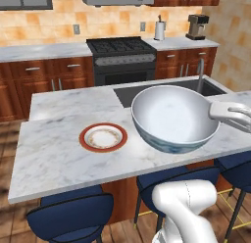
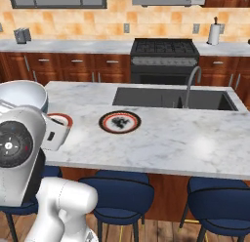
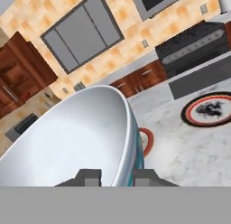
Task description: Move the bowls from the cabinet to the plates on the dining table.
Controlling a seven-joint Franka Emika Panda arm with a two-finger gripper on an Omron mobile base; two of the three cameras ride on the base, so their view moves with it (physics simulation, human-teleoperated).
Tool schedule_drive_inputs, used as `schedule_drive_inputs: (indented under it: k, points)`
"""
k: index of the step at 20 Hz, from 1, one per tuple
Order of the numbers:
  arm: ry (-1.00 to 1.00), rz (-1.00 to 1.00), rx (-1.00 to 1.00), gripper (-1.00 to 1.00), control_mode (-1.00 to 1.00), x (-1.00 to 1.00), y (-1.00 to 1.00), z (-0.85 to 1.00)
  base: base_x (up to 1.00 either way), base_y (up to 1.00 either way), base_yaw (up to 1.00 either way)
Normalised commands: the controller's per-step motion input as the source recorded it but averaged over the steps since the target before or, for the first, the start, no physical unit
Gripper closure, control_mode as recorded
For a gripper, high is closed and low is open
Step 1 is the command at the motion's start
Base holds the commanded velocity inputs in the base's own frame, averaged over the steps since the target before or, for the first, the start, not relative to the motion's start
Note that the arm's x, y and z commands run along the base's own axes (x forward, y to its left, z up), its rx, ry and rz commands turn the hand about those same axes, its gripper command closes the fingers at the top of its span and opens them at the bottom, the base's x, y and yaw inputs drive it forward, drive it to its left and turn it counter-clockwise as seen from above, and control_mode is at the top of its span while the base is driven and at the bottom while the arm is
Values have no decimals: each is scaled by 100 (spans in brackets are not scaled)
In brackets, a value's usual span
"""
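The gripper (image 3: pixel 115 175) pinches the rim of the grey-white bowl (image 1: pixel 174 118) between its two tips. The bowl hangs in the air above the marble dining table (image 1: pixel 59 154), just beside a red-rimmed plate (image 1: pixel 103 137). A second plate (image 2: pixel 120 122) lies near the sink (image 2: pixel 171 98).

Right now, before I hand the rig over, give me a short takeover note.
Tool: shut on the rim of the grey-white bowl, held above the dining table.
Plates: one with a red-brown rim beside the bowl, bare; a second further along, near the sink, also bare.
Done: first bowl brought to the table.
Left: set it on a plate, then bring the other bowl.
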Motion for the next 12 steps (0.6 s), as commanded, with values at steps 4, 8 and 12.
schedule_drive_inputs:
  k: [4, 8, 12]
  points:
    - [2, -2, 0, 100, -100, 55, 21, -6, 0, 0, 0]
    - [4, -3, 0, 100, -100, 52, 27, -9, 0, 0, 0]
    - [5, -1, 0, 100, -100, 42, 21, -11, 0, 0, 0]
